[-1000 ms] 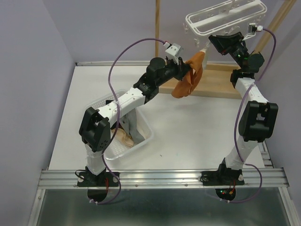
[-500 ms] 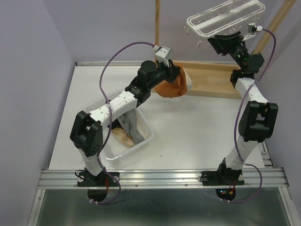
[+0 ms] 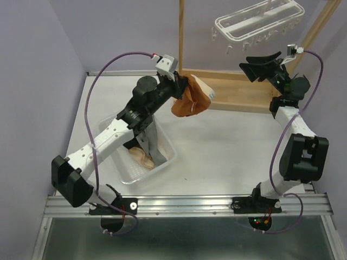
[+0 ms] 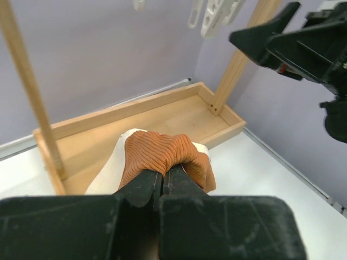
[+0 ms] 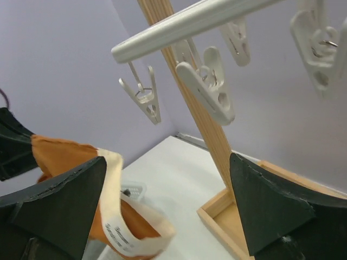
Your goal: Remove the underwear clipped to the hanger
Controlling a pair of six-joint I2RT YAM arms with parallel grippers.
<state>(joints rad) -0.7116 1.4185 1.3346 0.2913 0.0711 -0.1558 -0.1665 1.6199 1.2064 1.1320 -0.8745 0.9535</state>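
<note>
Rust-orange underwear (image 3: 191,100) now off hanger (image 5: 190,24), pinched in tight-closed left gripper (image 4: 162,176), swung left, hanging just beyond far right corner of basket (image 3: 169,145). Right gripper (image 3: 260,61) jaws just sprung wide, empty, under hanger. Visible pegs bare; likely last garment, basket drop remains.

Top edge crops hanger (image 3: 259,23); left arm (image 3: 116,132) hides basket (image 3: 130,174) partly.

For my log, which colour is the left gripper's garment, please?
The garment is rust-orange with cream; best in left wrist.
</note>
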